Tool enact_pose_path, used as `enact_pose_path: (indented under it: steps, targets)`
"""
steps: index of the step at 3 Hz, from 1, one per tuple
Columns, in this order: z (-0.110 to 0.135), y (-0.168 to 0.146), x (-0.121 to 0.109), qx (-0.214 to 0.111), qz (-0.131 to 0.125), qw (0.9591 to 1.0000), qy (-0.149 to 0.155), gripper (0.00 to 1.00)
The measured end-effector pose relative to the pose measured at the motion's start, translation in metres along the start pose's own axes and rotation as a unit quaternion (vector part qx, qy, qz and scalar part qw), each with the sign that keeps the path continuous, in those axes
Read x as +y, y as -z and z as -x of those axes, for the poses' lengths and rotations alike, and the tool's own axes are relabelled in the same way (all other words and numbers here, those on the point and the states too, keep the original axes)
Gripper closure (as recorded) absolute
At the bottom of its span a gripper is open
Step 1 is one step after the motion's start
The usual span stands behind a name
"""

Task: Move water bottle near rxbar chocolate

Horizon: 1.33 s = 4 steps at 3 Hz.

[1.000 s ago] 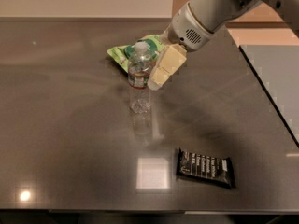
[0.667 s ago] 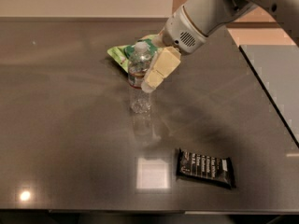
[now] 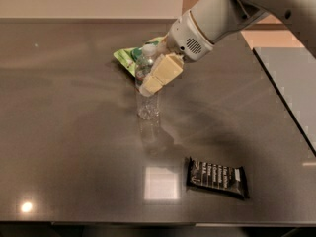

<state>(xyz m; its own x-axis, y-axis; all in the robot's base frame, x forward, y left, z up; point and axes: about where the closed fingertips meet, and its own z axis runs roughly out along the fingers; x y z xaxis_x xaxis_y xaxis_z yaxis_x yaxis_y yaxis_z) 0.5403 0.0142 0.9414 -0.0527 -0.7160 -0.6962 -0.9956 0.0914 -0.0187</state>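
Note:
The water bottle (image 3: 148,105) stands upright on the dark table, its white cap near the top and its middle hidden behind my gripper. My gripper (image 3: 150,83) reaches in from the upper right and is at the bottle's middle, level with its label. The rxbar chocolate (image 3: 216,177), a flat black bar with white lettering, lies on the table to the front right, well apart from the bottle.
A green snack pouch (image 3: 126,56) lies just behind the bottle. The dark table (image 3: 69,132) ends at a front edge at the bottom of the view. A grey surface (image 3: 291,83) adjoins at the right.
My gripper has moved left and slightly down onto the bottle's middle. The bottle and the bar have not moved.

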Motion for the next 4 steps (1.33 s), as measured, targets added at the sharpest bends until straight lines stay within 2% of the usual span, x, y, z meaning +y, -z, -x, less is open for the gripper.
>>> enact_pose_path:
  steps: [2, 3, 4]
  targets:
    - [0.005, 0.016, 0.0, -0.024, 0.005, 0.9997, -0.006, 0.73]
    - [0.001, 0.044, 0.004, -0.03, 0.003, 0.9994, -0.014, 0.96]
    - [-0.007, 0.079, 0.015, -0.037, -0.005, 0.9991, -0.02, 1.0]
